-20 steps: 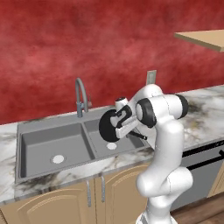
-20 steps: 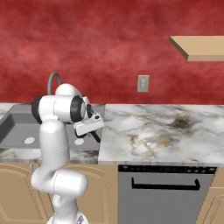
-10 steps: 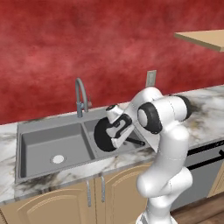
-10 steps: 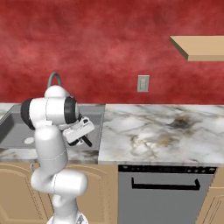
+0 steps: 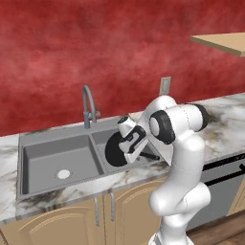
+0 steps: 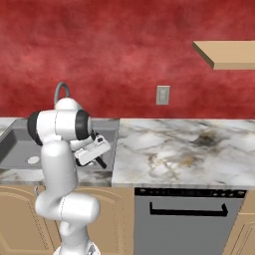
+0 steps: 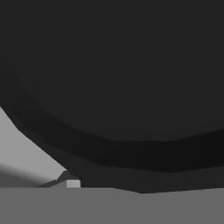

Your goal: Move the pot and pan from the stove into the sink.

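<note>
Gripper (image 5: 125, 148) sits low over the right basin of the sink (image 5: 43, 162), right against the pan (image 5: 115, 149); I can't tell from any view whether its jaws are clamped on the pan or standing apart. From the left base view I read the pan as tipped up on edge, its round black face turned toward the left basin, with the thin handle (image 5: 149, 156) running right and slightly down toward the basin's right wall. My hand view is nearly all dark pan surface (image 7: 113, 78), curved rim sweeping across the lower part, a sliver of grey basin at lower left. From the right base view the arm's body covers most of the pan; I see just a short black piece (image 6: 101, 162), probably the handle. My arm is folded forward, elbow high, wrist angled down and left over the counter edge (image 5: 67, 201). Faucet (image 5: 87, 104) stands behind the divider.
</note>
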